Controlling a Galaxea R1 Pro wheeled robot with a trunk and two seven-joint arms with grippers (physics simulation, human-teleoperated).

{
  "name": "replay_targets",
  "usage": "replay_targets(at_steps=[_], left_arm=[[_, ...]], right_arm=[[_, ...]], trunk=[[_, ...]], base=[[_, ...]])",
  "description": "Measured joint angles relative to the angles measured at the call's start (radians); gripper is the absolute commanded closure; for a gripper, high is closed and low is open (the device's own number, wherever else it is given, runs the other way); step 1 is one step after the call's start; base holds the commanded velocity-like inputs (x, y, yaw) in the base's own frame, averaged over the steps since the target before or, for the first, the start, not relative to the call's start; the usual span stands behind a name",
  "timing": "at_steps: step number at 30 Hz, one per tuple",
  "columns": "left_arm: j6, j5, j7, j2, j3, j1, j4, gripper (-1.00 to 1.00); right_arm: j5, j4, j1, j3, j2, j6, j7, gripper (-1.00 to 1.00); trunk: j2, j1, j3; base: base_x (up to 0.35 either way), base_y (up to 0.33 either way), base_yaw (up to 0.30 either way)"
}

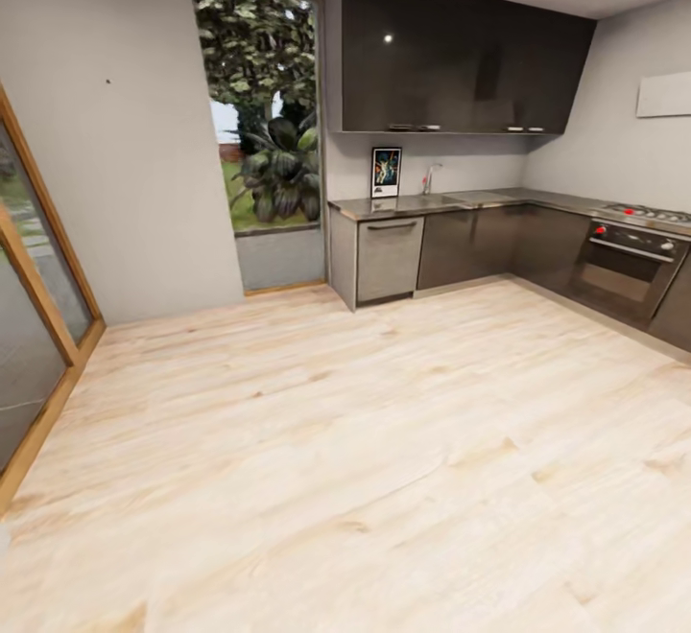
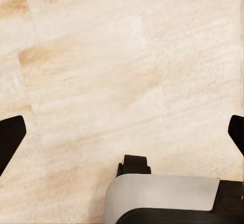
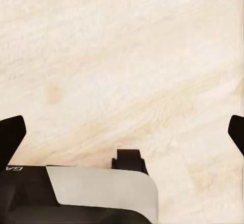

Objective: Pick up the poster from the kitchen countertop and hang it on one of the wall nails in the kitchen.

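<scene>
Robot stands across a kitchen floor from the poster, with nothing in either claw.

Head view: the poster stands upright on the kitchen countertop, leaning on the wall near the tap; a wall nail shows as a dark speck on the pale left wall, well apart from it. Left wrist view: the left gripper hangs over the wooden floor, fingers spread wide, holding nothing. Right wrist view: the right gripper is likewise spread wide and empty above the planks. The approach step seems in hand; next the robot likely must drive to the counter before reaching.
</scene>
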Motion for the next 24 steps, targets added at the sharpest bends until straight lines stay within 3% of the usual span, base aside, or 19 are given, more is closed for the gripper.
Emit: replay_targets(at_steps=[24], left_arm=[[0.000,0.000,0.000,0.000,0.000,0.000,0.000,-1.00]], right_arm=[[-0.002,-0.001,0.000,-0.001,-0.002,0.000,0.001,-1.00]], trunk=[[0.000,0.000,0.000]], base=[[0.284,-0.214,0.000]])
